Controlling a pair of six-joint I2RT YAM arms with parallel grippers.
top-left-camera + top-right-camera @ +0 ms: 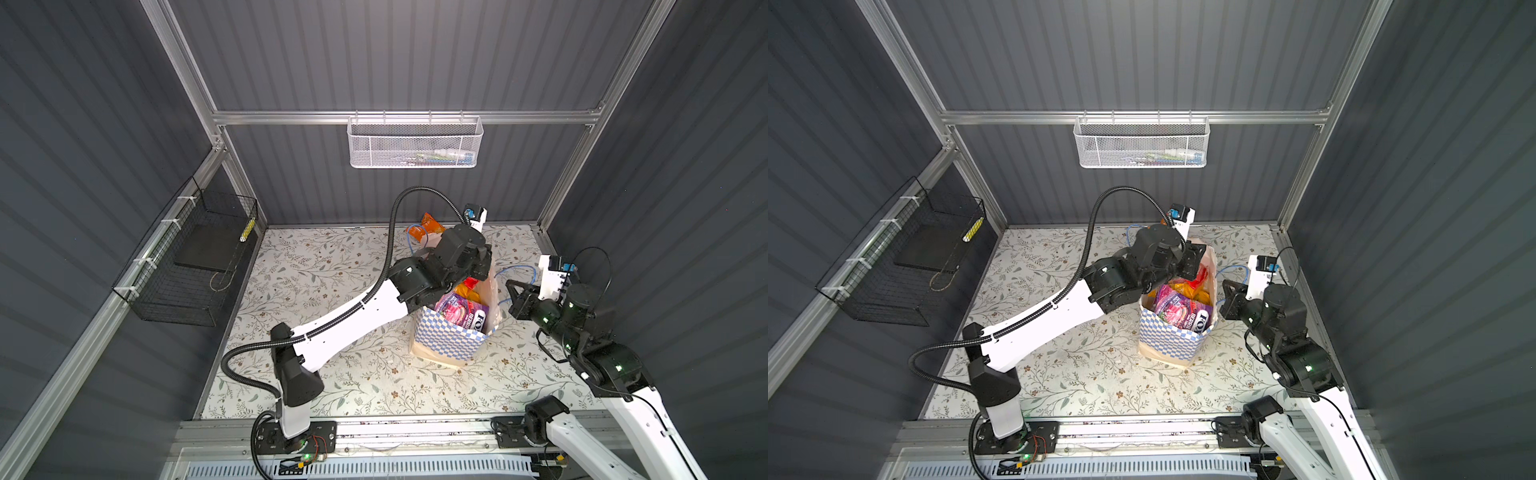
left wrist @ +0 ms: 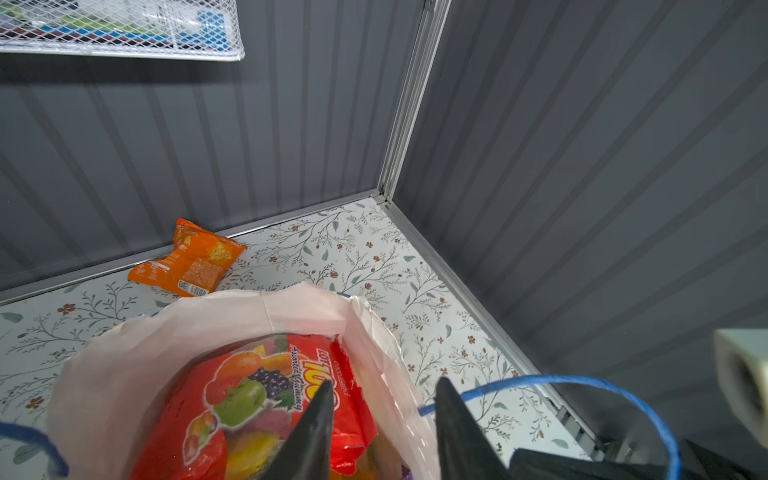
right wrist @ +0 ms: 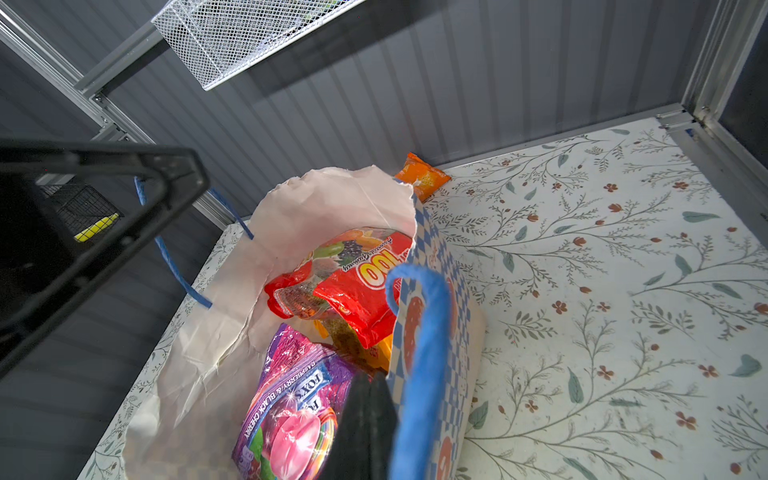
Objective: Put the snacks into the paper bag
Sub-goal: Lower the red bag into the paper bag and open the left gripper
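The paper bag [image 1: 446, 338] stands on the floral table [image 1: 324, 270], right of its middle. A red "100" packet [image 2: 257, 399] and a purple-pink FOX'S packet [image 3: 291, 415] are inside it — a small orange packet [image 2: 191, 262] lies outside, against the table's back edge behind the bag. The left gripper [image 2: 385, 382] hangs over the bag's mouth, fingers parted with nothing between them, while the right gripper [image 3: 366, 386] is closed at the bag's right-hand rim beside a blue cord handle [image 3: 419, 353] — whether it pinches the paper I cannot tell.
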